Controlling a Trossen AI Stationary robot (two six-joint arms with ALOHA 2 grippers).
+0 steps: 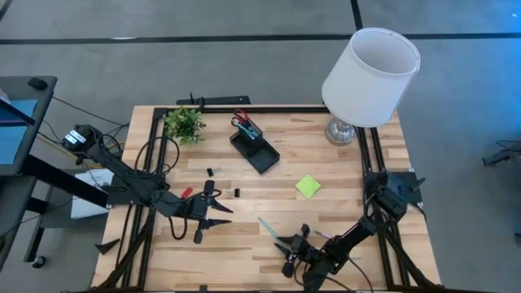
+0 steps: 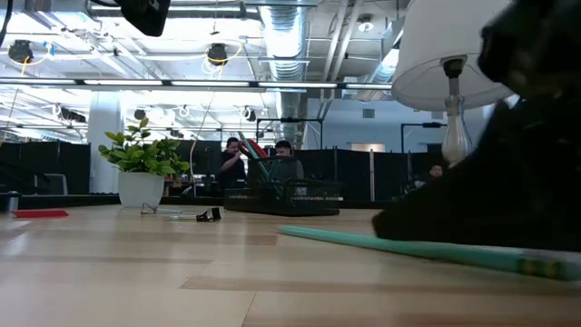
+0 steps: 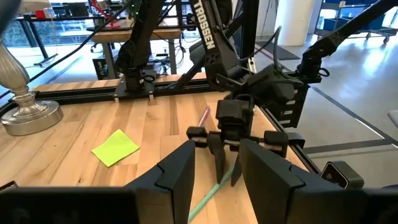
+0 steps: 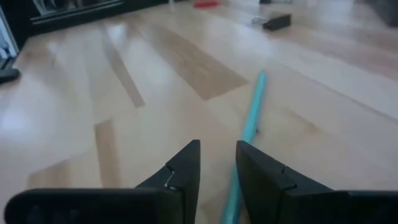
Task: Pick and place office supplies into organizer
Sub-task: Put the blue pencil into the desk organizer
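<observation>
A thin teal pen lies flat on the table near its near edge. My right gripper is low over the pen's near end, open by a narrow gap, with a finger on each side of the pen. My left gripper hovers open left of the pen, facing the right gripper. The black organizer stands at the table's far middle, with red-handled scissors upright in its cup. A lime-green sticky-note pad lies flat right of centre. Black bits and a red bit lie near the left gripper. My right gripper straddles the teal pen near its near end. It comes slanting down from the table's right and near side, fingers across the pen. The pen runs close along one finger; whether that finger touches it I cannot tell. The pen lies on the table.
A white-shaded lamp stands at the far right corner and a small potted plant at the far left. Black frame rails run along the table's sides. Bare wood lies between the pen and the organizer.
</observation>
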